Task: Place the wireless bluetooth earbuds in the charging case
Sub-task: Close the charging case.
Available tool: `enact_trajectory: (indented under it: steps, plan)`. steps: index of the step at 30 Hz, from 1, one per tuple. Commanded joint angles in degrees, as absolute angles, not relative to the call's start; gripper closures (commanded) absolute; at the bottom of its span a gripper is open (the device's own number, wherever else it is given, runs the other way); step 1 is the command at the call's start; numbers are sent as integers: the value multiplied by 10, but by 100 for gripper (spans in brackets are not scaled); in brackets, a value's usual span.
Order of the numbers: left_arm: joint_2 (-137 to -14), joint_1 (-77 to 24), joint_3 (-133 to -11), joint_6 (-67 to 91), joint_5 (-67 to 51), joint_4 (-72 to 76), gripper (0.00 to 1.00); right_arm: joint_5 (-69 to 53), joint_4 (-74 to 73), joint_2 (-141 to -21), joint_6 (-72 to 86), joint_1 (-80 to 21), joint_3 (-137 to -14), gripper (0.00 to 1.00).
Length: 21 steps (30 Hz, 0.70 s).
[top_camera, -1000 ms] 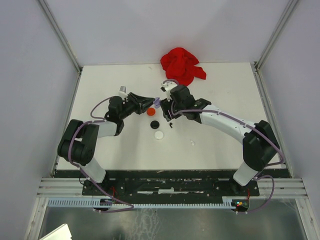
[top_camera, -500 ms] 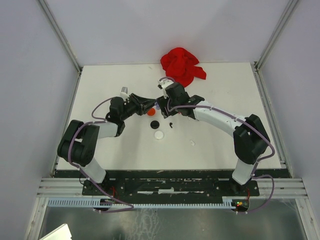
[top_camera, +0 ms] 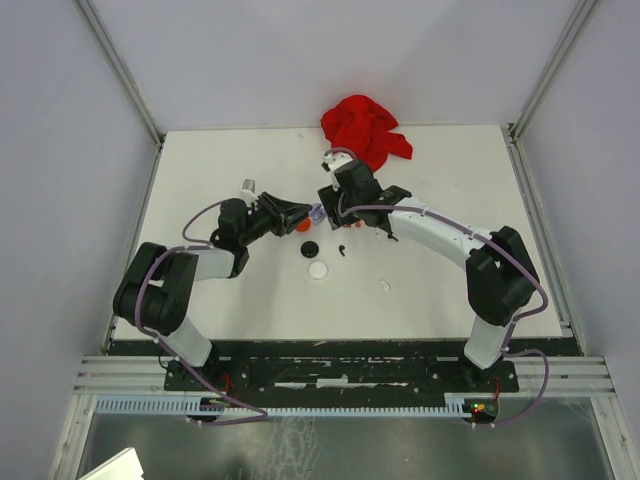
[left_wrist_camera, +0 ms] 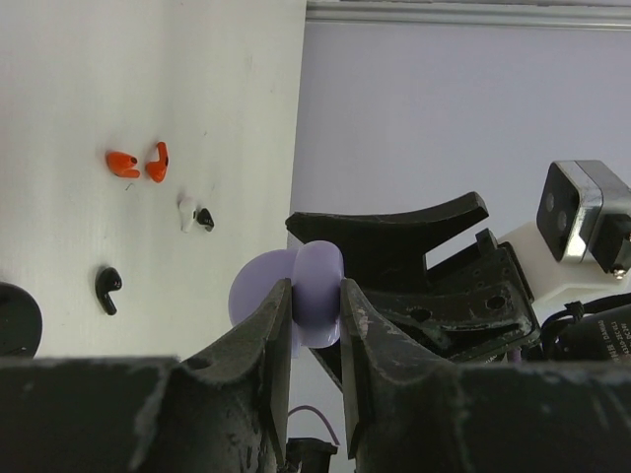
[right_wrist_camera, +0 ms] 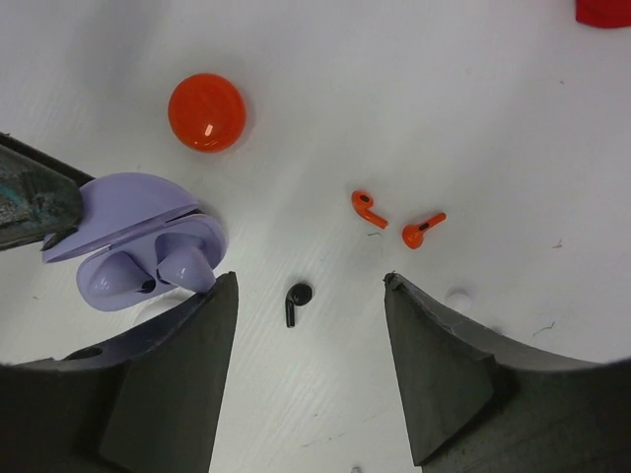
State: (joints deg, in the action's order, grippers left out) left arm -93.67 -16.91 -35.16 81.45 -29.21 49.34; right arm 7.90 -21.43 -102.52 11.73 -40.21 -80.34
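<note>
My left gripper (left_wrist_camera: 317,296) is shut on the open lilac charging case (left_wrist_camera: 317,286), held above the table. From the right wrist view the case (right_wrist_camera: 128,236) shows two lilac earbuds (right_wrist_camera: 187,266) lying in its wells. Beside the case, my right gripper (right_wrist_camera: 311,284) hangs open over the table with nothing in it. A black earbud (right_wrist_camera: 296,301) lies on the table below its gap. Two red earbuds (right_wrist_camera: 368,207) lie just beyond. From above, both grippers meet at the case (top_camera: 316,213).
A round red case (right_wrist_camera: 206,111) lies near the lilac one. A black disc (top_camera: 310,248) and a white disc (top_camera: 318,269) sit nearer the bases. A white bud (left_wrist_camera: 187,214) and a black bud (left_wrist_camera: 205,218) lie together. A red cloth (top_camera: 364,130) is bunched at the back edge.
My right wrist has shifted a little toward the far side and back off the case. The left gripper keeps its hold on the case, almost in place.
</note>
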Motion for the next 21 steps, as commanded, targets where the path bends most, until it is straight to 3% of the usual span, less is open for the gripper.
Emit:
enact_trajectory:
  steps: [1,13,21]
  plan:
    - [-912,-172,-349,786,-308,521,97,94,-190,-1027,122,-393,-830,30]
    - [-916,-171,-351,803,-296,536,97,97,-188,-1017,131,-387,-825,31]
    - [-921,-177,-319,929,-158,642,97,92,5,-949,214,-390,-654,30]
